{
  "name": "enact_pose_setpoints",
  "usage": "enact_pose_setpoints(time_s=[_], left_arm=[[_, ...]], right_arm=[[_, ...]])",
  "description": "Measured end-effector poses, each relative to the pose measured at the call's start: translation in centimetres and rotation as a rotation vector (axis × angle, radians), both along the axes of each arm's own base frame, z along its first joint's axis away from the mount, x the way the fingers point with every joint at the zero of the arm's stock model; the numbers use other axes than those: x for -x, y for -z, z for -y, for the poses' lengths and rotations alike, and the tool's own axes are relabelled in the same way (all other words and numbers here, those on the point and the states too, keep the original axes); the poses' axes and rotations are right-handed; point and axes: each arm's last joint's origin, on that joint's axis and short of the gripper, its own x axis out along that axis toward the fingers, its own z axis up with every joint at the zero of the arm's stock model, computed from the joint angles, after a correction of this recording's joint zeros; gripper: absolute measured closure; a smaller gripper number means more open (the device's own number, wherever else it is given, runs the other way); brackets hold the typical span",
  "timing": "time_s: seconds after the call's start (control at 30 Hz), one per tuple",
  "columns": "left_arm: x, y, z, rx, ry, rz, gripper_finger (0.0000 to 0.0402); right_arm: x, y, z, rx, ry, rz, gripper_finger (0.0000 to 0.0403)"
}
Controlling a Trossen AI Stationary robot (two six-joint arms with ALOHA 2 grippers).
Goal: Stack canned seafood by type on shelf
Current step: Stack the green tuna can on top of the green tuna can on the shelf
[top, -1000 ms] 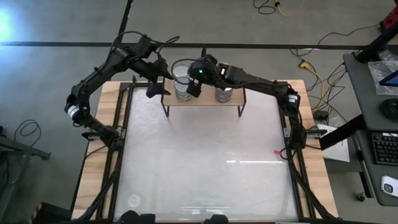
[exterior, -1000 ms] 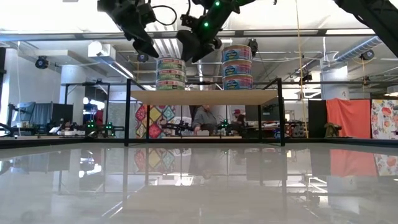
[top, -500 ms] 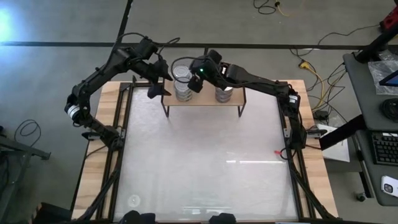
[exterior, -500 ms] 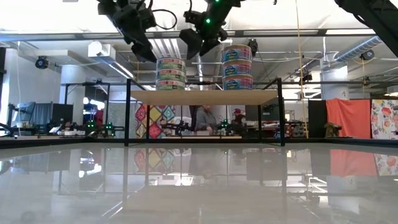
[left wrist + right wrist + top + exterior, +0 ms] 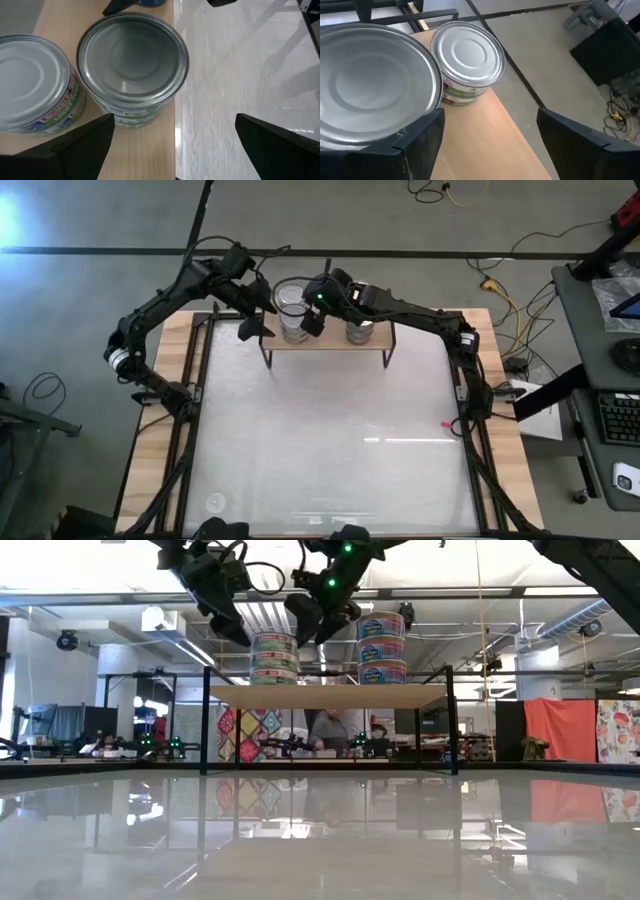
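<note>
On the shelf (image 5: pixel 328 694), tin stacks (image 5: pixel 275 658), claws (image 5: pixel 305 622) open above.

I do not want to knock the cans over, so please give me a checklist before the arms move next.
1. Left gripper open and empty: ok.
2. Right gripper open and empty: ok.
3. Left stacks of cans upright on the shelf: ok.
4. Right stack of cans upright: ok.
5. Right gripper clear of the left stacks' tops: cannot tell, it is very close.
</note>
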Motion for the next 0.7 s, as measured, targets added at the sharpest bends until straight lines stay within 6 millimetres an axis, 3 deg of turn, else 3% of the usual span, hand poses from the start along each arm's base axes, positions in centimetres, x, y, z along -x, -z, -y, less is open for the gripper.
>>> enact_pose_setpoints(time_s=[0.43, 0.7], left_arm=[[-0.3, -0.5, -0.3, -0.046, -0.004, 0.045, 0.0003], [-0.2, -1.2, -1.6, -0.089, -0.084, 0.126, 0.0003]], right_arm=[[0.3, 0.1, -0.7, -0.033, -0.005, -0.028, 0.0109], [0.1, -0.2, -1.6, -0.054, -0.047, -0.02, 0.0102]])
